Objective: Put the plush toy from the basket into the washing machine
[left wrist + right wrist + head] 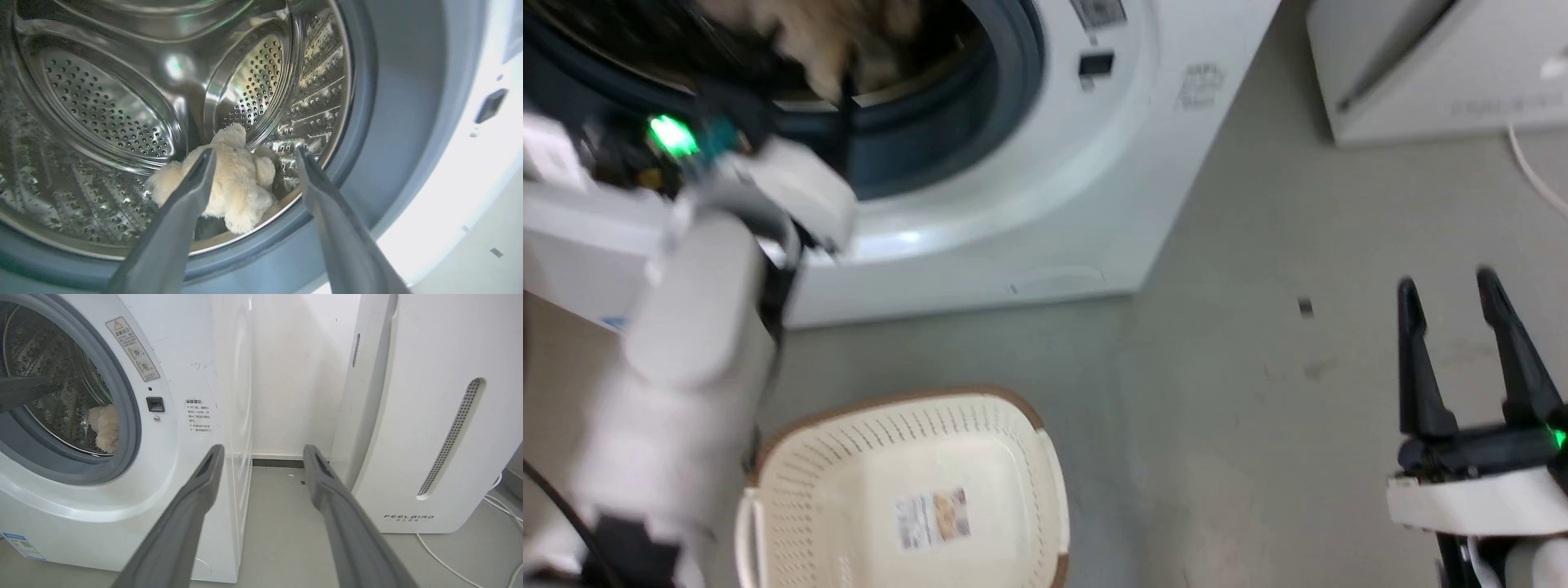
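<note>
The cream-beige plush toy [237, 183] lies on the floor of the steel drum, just inside the grey rubber ring of the washing machine [367, 122]. My left gripper [253, 153] stands open at the machine's mouth, its fingers apart with the toy beyond them, not held. The toy [105, 428] also shows through the round opening in the right wrist view, and as a blur [849, 41] in the head view. The oval cream basket [792, 490] sits on the floor below the washing machine [1045, 204], holding just its label sticker. My right gripper [1450, 290] hangs open at the lower right, over bare floor.
A plain white appliance [429, 416] lettered "FEELBIRD" stands to the right of the washing machine, with a narrow gap of floor between them. A white cable [449, 563] trails on the floor beside it. Grey floor [1258, 408] lies between the basket and my right gripper.
</note>
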Available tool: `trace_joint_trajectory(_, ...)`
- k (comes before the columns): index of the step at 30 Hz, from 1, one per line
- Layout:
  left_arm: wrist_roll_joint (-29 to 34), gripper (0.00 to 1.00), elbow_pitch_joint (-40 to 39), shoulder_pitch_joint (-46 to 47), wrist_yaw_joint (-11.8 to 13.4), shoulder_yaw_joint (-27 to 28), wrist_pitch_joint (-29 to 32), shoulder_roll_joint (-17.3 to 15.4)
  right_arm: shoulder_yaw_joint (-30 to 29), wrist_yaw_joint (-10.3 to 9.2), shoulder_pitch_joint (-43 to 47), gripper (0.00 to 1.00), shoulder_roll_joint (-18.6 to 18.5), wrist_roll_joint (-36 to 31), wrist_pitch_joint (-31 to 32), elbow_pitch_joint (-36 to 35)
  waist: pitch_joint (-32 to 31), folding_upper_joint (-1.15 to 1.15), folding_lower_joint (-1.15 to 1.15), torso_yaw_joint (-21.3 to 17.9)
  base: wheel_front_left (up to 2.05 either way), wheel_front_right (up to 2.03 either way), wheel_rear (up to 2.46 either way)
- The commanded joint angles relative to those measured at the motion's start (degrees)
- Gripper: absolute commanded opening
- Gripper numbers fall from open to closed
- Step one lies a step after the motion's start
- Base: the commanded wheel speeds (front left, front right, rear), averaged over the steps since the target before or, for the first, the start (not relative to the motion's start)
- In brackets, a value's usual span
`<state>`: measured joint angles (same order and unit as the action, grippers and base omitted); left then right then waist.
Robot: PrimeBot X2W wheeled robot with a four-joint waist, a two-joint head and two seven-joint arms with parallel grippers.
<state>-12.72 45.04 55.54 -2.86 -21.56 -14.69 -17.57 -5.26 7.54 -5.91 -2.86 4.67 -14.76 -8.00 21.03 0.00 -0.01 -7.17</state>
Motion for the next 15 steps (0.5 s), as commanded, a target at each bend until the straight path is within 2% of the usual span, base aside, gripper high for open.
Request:
trace_joint_trajectory(1,-0.19,1.00,-3.34,-4.54,0.88,0.34,-0.28,0.73,-0.77,-0.05,1.50,1.00,-0.01,0.18,-0.24,0.91,-6.84,0.00,0.01,3.91,0.00,0.00,0.00)
trace_joint_trajectory(7,-0.93,1.00,-13.23,-16.02,3.14,2.31,-0.29,1.57,-0.85,-0.05,3.76,1.00,-0.01,-0.29,-0.24,2.26,-11.14,0.00,0.01,5.79,0.00,0.00,0.00)
trace_joint_trajectory(15,-1.70,1.00,-28.18,-36.03,8.54,7.50,-0.30,3.09,0.03,-0.05,6.22,1.00,-0.01,0.18,-0.24,3.05,-15.83,0.00,0.01,6.84,0.00,0.00,0.00)
